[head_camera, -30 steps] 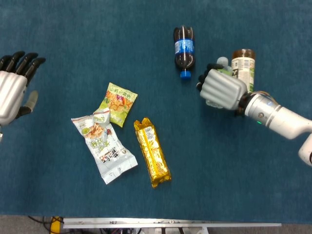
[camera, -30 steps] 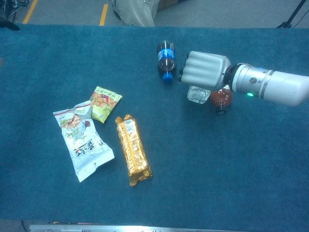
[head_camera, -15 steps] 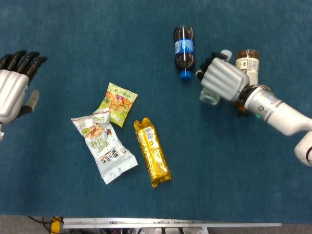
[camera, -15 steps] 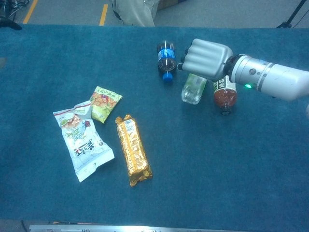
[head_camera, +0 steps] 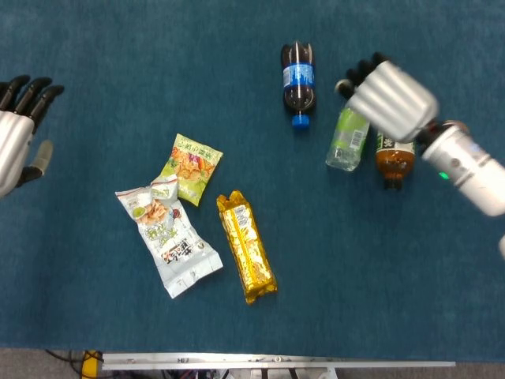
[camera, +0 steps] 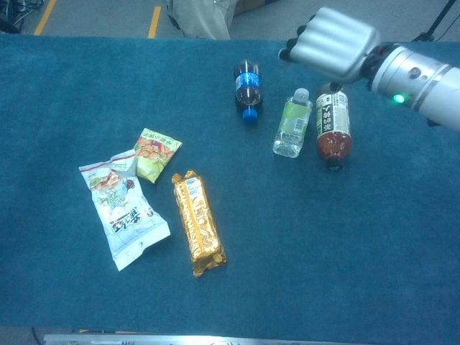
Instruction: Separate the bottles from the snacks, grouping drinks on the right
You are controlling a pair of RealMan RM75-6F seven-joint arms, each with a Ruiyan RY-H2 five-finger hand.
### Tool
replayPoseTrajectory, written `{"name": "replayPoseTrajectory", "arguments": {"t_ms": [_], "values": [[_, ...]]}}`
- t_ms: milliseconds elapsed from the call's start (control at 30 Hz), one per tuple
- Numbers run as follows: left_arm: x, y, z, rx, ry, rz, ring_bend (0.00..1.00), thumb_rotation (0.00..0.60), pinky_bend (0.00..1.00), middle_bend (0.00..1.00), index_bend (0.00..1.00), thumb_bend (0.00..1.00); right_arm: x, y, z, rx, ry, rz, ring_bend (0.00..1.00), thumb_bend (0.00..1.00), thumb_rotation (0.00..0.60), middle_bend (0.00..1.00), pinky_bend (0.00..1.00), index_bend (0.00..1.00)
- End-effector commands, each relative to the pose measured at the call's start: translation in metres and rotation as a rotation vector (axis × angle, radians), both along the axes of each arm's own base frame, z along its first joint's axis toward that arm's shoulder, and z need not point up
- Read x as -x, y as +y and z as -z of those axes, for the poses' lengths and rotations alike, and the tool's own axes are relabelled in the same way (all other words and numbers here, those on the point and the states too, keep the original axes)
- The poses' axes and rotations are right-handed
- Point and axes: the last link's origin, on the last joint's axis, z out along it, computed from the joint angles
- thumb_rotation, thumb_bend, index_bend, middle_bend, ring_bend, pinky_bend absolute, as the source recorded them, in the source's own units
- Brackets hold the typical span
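Observation:
Three bottles lie on the blue table at the right. The dark cola bottle (head_camera: 297, 84) (camera: 248, 86) is farthest left, the clear green-label bottle (head_camera: 347, 138) (camera: 292, 123) is in the middle, and the brown bottle (head_camera: 393, 154) (camera: 332, 128) lies beside it. My right hand (head_camera: 390, 99) (camera: 334, 43) hovers above the far ends of the last two bottles and holds nothing. A green snack bag (head_camera: 192, 167) (camera: 156, 154), a white snack bag (head_camera: 166, 237) (camera: 122, 208) and a gold snack bar (head_camera: 246, 246) (camera: 197, 223) lie at centre-left. My left hand (head_camera: 16, 134) stays at the left edge with its fingers spread.
The table's front edge (head_camera: 276, 362) runs along the bottom of the head view. Beyond the far edge in the chest view is a floor with yellow lines (camera: 154, 18).
My right hand let go of the green-label bottle, which now lies beside the brown one. The hand rose and moved back toward the far right. The left hand shifted slightly left.

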Motion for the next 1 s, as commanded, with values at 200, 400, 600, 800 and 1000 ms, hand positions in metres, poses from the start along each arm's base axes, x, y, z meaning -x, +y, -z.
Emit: {"name": "replayPoseTrajectory", "arguments": {"t_ms": [200,400,600,800,1000], "values": [[0.007,-0.002,-0.002,-0.034,-0.006,0.000,0.09,0.600,0.15,0.12,0.12,0.46,0.044,0.028,-0.078,0.140,-0.145,0.175,0.41,0.00,0.600,0.44,0.49,0.35],[0.018,-0.003,-0.008,-0.086,-0.040,-0.024,0.09,0.600,0.15,0.12,0.12,0.46,0.083,0.059,-0.121,0.243,-0.198,0.281,0.47,0.01,0.600,0.51,0.50,0.43],[0.024,-0.011,-0.012,-0.129,-0.057,-0.026,0.09,0.600,0.15,0.12,0.12,0.46,0.112,0.090,-0.142,0.307,-0.250,0.342,0.51,0.05,0.600,0.55,0.52,0.50],[0.031,-0.030,-0.010,-0.147,-0.043,-0.048,0.09,0.600,0.15,0.12,0.12,0.46,0.135,0.121,-0.151,0.358,-0.281,0.399,0.54,0.05,0.600,0.58,0.52,0.52],[0.039,-0.049,-0.006,-0.170,-0.027,-0.075,0.09,0.600,0.15,0.13,0.12,0.46,0.153,0.146,-0.155,0.383,-0.277,0.451,0.55,0.05,0.600,0.59,0.52,0.55]]}}
